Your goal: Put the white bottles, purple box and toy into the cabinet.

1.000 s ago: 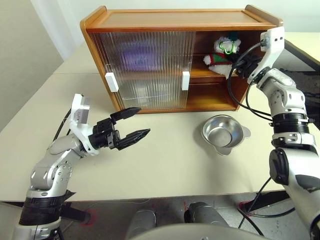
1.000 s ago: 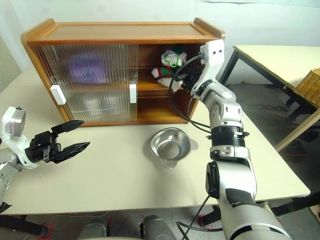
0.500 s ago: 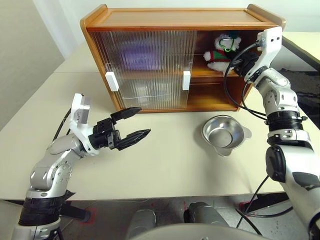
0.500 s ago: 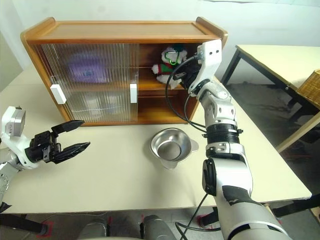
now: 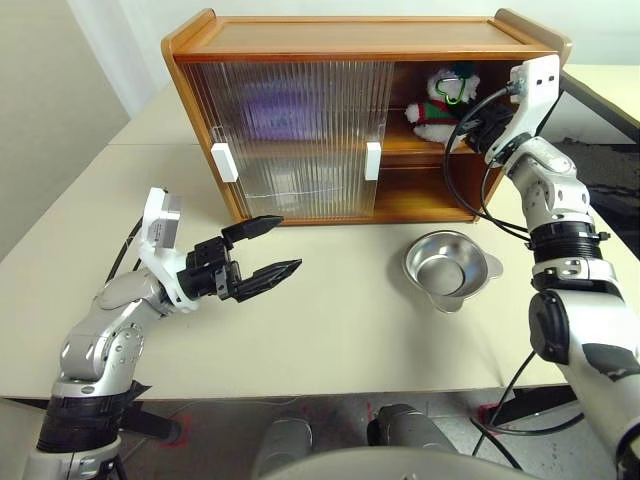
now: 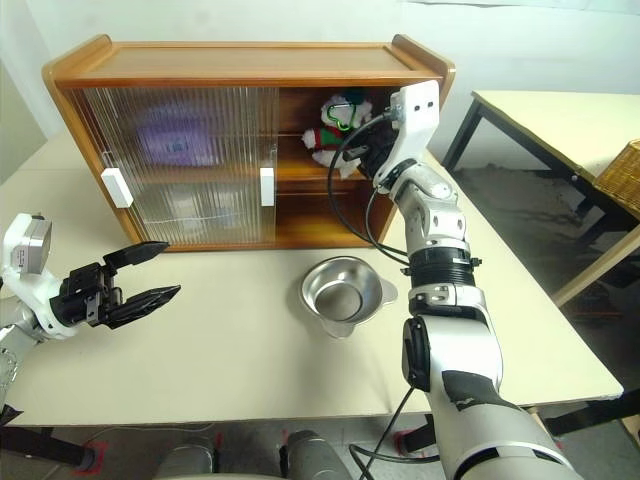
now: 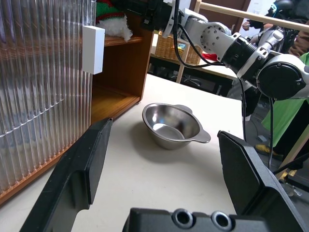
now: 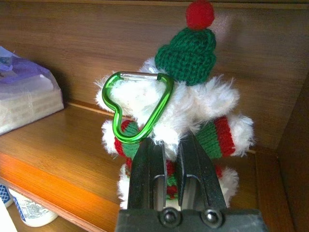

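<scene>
Nearest, the left gripper is held spread wide over the beige table. Farther back, the right gripper is clamped on the white knitted plush toy, seated on the brown wooden cabinet's upper shelf.

The white plush toy with green hat stands on the upper shelf of the brown cabinet, the purple box beside it, a white bottle below.
</scene>
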Available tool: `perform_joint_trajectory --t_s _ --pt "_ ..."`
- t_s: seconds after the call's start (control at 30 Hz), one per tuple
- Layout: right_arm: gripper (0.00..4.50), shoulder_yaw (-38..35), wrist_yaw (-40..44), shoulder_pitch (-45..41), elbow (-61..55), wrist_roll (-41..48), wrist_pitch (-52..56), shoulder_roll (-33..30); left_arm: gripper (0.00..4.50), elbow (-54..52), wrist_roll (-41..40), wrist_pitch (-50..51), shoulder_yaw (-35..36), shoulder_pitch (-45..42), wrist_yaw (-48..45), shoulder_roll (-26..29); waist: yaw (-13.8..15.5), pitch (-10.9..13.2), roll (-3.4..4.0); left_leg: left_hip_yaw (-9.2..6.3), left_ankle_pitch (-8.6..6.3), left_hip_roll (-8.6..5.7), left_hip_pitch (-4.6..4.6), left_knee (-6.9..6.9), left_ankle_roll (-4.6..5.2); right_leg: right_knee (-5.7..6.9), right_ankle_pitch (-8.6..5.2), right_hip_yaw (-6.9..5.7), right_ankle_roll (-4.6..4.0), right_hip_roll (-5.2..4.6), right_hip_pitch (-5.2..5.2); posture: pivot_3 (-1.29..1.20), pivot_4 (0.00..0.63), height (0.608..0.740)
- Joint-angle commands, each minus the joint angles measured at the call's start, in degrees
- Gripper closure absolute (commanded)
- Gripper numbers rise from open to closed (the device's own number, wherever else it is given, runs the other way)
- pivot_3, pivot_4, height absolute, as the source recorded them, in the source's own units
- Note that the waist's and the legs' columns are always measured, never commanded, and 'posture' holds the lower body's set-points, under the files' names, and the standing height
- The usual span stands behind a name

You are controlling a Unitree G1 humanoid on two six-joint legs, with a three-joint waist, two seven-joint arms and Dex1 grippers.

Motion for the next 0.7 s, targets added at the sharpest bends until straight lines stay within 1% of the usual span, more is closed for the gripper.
perform_joint_trajectory --t_s 0.03,0.1,0.17,0.23,0.43,0.47,0.7 --pt "4.50 1.13 -0.44 0.21 1.95 -1.55 0.10 0.07 0.00 0.43 0.52 -0.54 0.06 0.08 -0.29 -0.03 0.05 0.00 0.00 0.00 0.00 0.03 0.00 0.00 0.00 0.00 0.01 -0.01 -0.01 0.03 0.00 -0.01 0.000 0.740" --pt "3.76 1.18 -0.49 0.22 2.23 -1.94 0.37 -0.23 0.00 0.66 0.69 -0.72 0.01 0.11 -0.38 -0.10 0.11 0.00 0.00 0.00 0.00 0.07 0.01 0.00 0.00 0.00 0.02 -0.02 -0.03 0.08 0.00 -0.01 0.000 0.740" --pt "3.24 0.98 -0.63 0.22 2.28 -2.15 0.26 -0.41 0.00 0.88 0.82 -0.93 -0.03 0.18 -0.50 -0.14 0.16 0.00 0.00 -0.01 0.00 0.10 0.02 0.00 0.00 0.00 0.03 -0.02 -0.03 0.11 0.00 -0.01 0.000 0.740" --pt "2.46 0.72 -0.71 0.13 2.15 -2.14 0.17 -0.58 0.00 1.00 0.88 -1.07 -0.06 0.19 -0.53 -0.18 0.17 0.00 0.00 -0.01 0.00 0.12 0.02 0.00 0.00 0.00 0.04 -0.02 -0.03 0.13 0.00 -0.01 0.000 0.740" --pt "0.42 0.45 -0.53 -0.12 2.03 -2.09 0.07 -0.98 0.00 1.22 1.04 -1.36 -0.32 0.03 -0.66 -0.44 0.18 0.00 0.01 -0.01 0.00 0.13 0.00 0.00 0.00 0.00 0.07 -0.01 -0.06 0.14 -0.02 -0.02 0.000 0.740" --pt "0.02 0.43 -0.50 -0.10 1.96 -2.06 0.08 -1.02 0.00 1.25 1.07 -1.40 -0.35 0.00 -0.69 -0.47 0.18 0.00 0.01 0.00 0.00 0.13 0.00 0.00 0.00 0.00 0.07 -0.02 -0.06 0.14 -0.03 -0.02 0.000 0.740" --pt "0.02 -0.36 -0.44 -0.48 0.73 -1.48 0.00 -2.21 0.00 1.40 1.12 -1.41 -0.35 -0.10 -0.89 -0.51 0.19 0.01 0.01 0.00 0.00 0.13 -0.01 0.00 0.00 -0.01 0.08 -0.02 -0.02 0.15 -0.02 -0.02 0.000 0.740"
